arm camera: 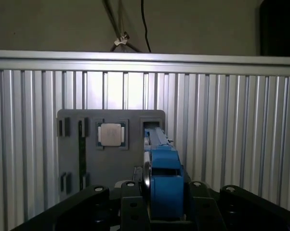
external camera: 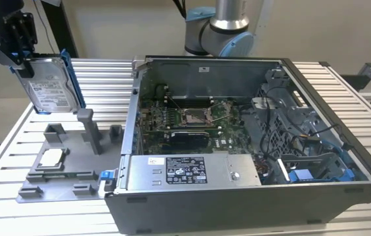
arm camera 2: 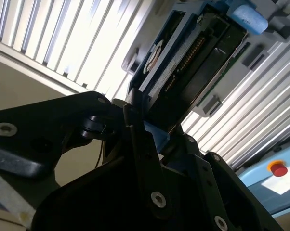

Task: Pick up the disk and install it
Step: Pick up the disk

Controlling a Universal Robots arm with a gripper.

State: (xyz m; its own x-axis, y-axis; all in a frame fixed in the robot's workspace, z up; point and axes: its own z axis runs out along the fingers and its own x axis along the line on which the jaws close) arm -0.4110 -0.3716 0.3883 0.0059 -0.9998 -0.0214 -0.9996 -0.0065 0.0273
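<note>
Black hand (external camera: pixel 20 59) is clamped on the upper end of the flat rectangular silver-grey disk (external camera: pixel 53 87), w/ white label and blue plastic bracket round its edges. The disk hangs upright in the air, clear of the table. Prob. stiff, fairly dense, shock-sensitive, so a hold on the bracket edges, not label face or connector pins, looks right. Below it: grey plastic fixture tray (external camera: pixel 67 174) w/ small square silver chip (external camera: pixel 52 158), on the slatted aluminium table (external camera: pixel 2 162). Farther off, toward the exterior view's right: open grey computer case (external camera: pixel 238 201).
</note>
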